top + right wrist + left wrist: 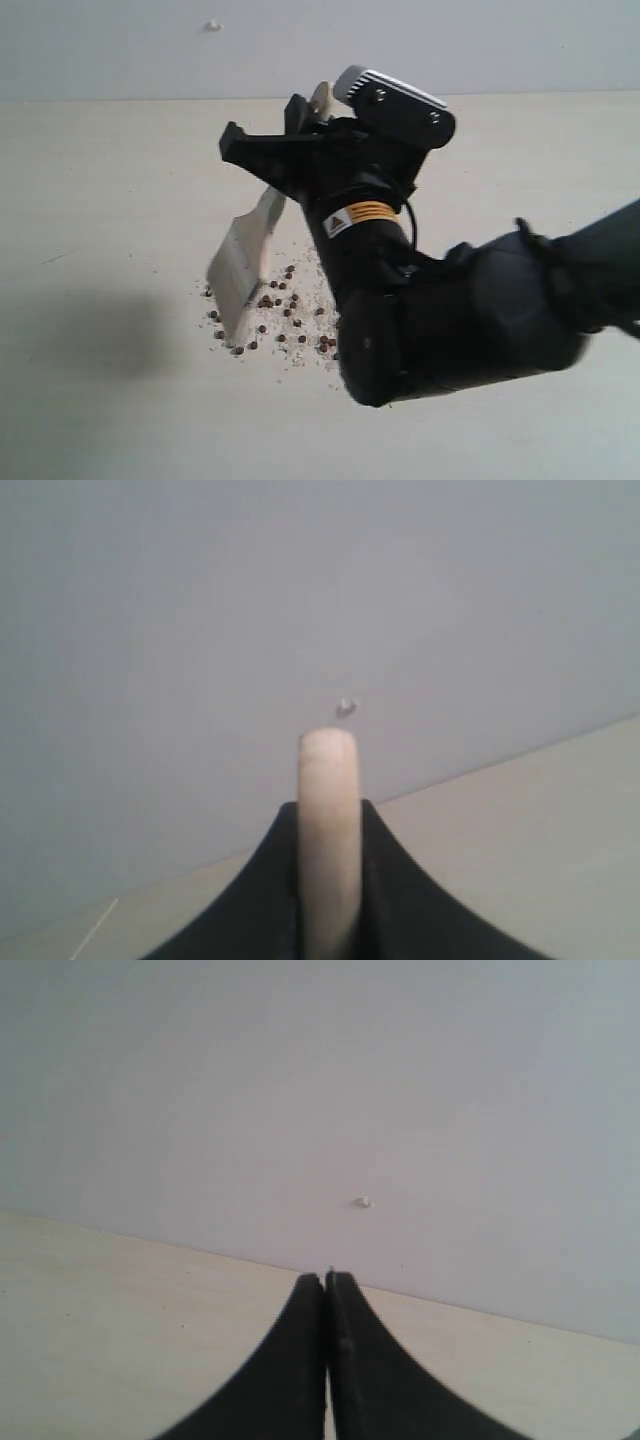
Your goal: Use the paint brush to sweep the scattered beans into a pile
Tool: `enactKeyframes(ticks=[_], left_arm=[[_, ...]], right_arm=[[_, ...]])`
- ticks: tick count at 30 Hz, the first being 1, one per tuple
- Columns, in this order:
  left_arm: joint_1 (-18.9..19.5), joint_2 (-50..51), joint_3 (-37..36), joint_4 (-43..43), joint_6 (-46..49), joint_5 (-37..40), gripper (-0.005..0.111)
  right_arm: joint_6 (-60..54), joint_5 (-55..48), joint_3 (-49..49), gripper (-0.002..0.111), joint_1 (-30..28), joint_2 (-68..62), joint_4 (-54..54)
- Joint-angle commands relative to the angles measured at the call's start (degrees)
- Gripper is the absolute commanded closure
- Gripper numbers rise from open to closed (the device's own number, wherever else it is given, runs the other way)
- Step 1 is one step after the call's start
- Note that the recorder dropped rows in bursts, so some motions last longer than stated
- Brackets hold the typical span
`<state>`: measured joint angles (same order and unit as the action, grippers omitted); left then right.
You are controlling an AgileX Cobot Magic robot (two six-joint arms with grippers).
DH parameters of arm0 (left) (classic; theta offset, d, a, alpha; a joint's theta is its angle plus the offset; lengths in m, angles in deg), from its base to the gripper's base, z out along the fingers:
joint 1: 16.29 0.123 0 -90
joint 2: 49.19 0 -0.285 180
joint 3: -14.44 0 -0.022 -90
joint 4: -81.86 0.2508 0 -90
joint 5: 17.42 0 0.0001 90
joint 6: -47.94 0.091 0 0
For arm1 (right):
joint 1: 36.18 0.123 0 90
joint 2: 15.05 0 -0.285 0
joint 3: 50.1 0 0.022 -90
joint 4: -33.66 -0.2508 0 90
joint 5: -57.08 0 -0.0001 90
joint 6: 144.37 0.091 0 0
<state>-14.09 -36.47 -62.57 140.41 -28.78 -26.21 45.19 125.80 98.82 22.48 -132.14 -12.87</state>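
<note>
Exterior view: right gripper jaws clamp paint brush, bristles slanting down to table; most beans on right-arm side. Left gripper jaws closed, empty.

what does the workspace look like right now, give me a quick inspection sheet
surface: pale beige table, whitish grains dusted around the beans
job's things: paint brush held tilted, bristle end down at the left edge of the beans, which lie loosely scattered, not yet piled
clutter: nothing seen
grippers: right gripper has its fingers shut on the brush handle; left gripper is shut and empty, facing the wall
cables: thin black cable looped on the right arm's wrist
surroundings: plain pale wall with a small white spot
</note>
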Motion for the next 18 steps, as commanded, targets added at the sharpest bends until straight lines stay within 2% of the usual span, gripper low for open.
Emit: enactKeyframes(ticks=[1, 5, 12, 18], left_arm=[[0.05, -0.31, -0.20, -0.43, 0.05, -0.33, 0.107], [0.05, -0.31, -0.20, -0.43, 0.05, -0.33, 0.107], [0.05, -0.31, -0.20, -0.43, 0.05, -0.33, 0.107], [0.05, -0.31, -0.20, -0.43, 0.05, -0.33, 0.107]], right_arm=[[3.58, 1.24, 9.94, 0.108, 2.36, -8.87, -4.84], [2.16, 1.24, 18.77, 0.108, 2.61, -15.93, -6.11], [-4.78, 1.24, 20.88, 0.108, 2.61, -20.37, -7.59], [-22.77, 1.24, 20.88, 0.108, 2.61, -20.37, -16.51]])
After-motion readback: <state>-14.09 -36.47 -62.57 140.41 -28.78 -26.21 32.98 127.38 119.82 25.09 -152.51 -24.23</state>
